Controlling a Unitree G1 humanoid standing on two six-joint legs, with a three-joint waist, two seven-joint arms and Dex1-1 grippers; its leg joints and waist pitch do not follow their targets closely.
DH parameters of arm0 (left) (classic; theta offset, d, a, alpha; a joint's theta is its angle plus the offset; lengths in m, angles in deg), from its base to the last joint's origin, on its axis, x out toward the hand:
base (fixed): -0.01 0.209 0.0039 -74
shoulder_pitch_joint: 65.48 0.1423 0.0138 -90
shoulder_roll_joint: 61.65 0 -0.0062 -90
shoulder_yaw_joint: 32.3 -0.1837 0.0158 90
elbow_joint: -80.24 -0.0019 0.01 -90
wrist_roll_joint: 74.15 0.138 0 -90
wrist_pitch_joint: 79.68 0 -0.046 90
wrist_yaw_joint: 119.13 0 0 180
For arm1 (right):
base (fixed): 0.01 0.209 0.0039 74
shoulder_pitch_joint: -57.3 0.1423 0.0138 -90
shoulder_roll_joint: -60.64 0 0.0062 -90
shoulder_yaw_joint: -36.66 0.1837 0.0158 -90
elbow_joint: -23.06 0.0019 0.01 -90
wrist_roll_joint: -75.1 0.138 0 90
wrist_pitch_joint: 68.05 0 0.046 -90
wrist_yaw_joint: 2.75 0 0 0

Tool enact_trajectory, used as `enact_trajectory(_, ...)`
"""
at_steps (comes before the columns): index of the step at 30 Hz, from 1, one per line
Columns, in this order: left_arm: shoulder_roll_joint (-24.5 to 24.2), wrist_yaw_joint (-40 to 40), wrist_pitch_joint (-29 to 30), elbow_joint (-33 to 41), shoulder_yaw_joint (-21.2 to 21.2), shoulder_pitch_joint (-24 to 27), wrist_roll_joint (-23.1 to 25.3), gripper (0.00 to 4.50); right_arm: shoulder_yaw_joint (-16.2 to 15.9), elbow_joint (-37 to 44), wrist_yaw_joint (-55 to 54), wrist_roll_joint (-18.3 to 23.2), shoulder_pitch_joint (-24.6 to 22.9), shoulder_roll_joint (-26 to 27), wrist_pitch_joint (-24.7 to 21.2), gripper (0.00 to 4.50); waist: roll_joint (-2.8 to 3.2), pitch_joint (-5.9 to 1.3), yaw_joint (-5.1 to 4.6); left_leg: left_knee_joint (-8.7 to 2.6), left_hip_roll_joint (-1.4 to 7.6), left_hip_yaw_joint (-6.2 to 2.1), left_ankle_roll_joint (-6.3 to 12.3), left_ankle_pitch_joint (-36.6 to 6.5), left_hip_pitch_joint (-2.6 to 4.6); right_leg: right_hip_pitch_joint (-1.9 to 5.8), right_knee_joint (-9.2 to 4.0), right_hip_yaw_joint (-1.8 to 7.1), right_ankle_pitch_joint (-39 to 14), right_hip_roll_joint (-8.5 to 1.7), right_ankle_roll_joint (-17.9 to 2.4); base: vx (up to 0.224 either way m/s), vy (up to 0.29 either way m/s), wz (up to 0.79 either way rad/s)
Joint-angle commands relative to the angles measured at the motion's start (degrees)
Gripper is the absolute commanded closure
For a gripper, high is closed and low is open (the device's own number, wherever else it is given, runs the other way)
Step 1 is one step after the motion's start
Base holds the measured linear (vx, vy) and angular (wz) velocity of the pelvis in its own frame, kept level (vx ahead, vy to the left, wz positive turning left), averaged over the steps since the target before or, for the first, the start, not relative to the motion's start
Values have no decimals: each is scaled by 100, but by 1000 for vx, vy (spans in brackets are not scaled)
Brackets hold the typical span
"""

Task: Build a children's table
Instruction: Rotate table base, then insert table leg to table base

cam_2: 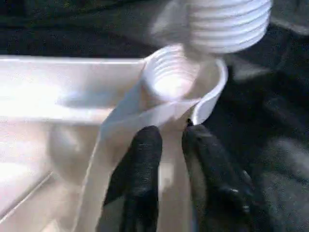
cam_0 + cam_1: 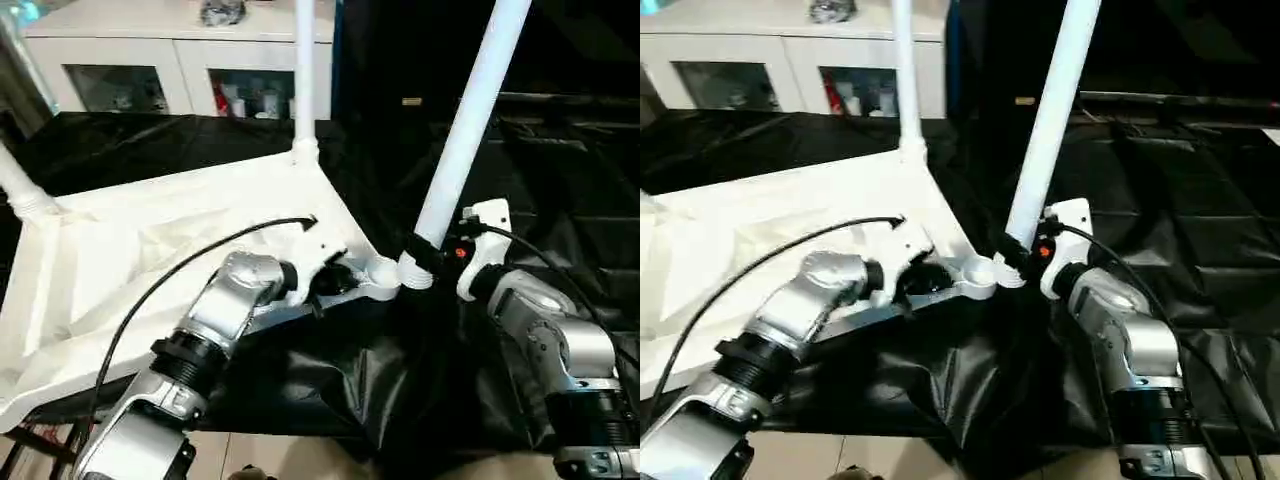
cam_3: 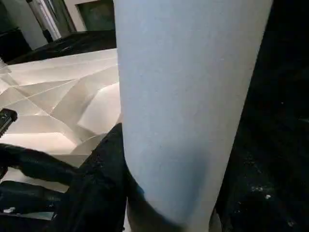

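**Operator:** Start at the grippers. What do you have?

**Inspector:** Your right gripper [image 2: 432, 258] is clamped on the low end of a leg [image 2: 470, 125], just above the threaded tip. The leg leans away to the upper right, and its tip sits at the mouth of the corner socket [image 2: 385, 277]; in the left wrist view the tip hangs just over the socket's own thread, not seated. Your left gripper [image 1: 170, 150] is at the same corner. One finger [image 1: 140, 164] lies inside the rim and the other outside, straddling the thin wall beside the socket. The fingers stand slightly apart; I cannot tell whether they pinch the wall.

**Operator:** And the table itself?

**Inspector:** The tabletop [image 2: 150, 270] lies underside up on the black cloth [image 2: 560, 190], its near edge mostly short of the edge of the work table [image 2: 40, 415]. A second leg [image 2: 303, 75] stands upright in the far corner socket. A third leg [image 2: 18, 180] rises from the far left corner, tilted left.

**Operator:** Beyond that?

**Inspector:** A white cabinet [image 2: 130, 60] with glass doors stands behind the work table.
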Motion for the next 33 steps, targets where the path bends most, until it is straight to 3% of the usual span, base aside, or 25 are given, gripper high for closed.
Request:
enact_trajectory(1,-92,-32,-135,-170,78,-96,40,346,-36,60,41,-38,31,-12,80,259,-62,-394,25,-402,203,-95,175,-1457,66,298,-491,276,-2410,-395,-495,0,0,0)
enact_trajectory(10,-87,443,-491,-464,190,-177,-276,346,-42,2,108,-45,70,-17,114,259,-67,-393,49,-407,217,-89,155,-1428,68,292,-480,295,-2345,-424,-568,0,0,0)
enact_trajectory(13,-19,602,-449,-423,217,-183,-410,310,-43,9,117,-47,68,-22,115,259,-69,-387,62,-411,217,-90,139,-1470,69,294,-489,293,-2446,-432,-557,0,0,0)
enact_trajectory(24,-88,406,-783,-1070,-106,-329,59,284,-43,122,169,-34,-23,-49,88,259,-58,-386,26,-420,204,-99,149,-1484,59,302,-507,285,-2483,-413,-444,0,0,0)
enact_trajectory(33,-156,749,-675,-927,-74,-220,-67,342,-58,130,223,7,35,-38,53,259,-59,-386,33,-425,224,-104,130,-1520,68,295,-495,292,-2454,-427,-532,0,0,0)
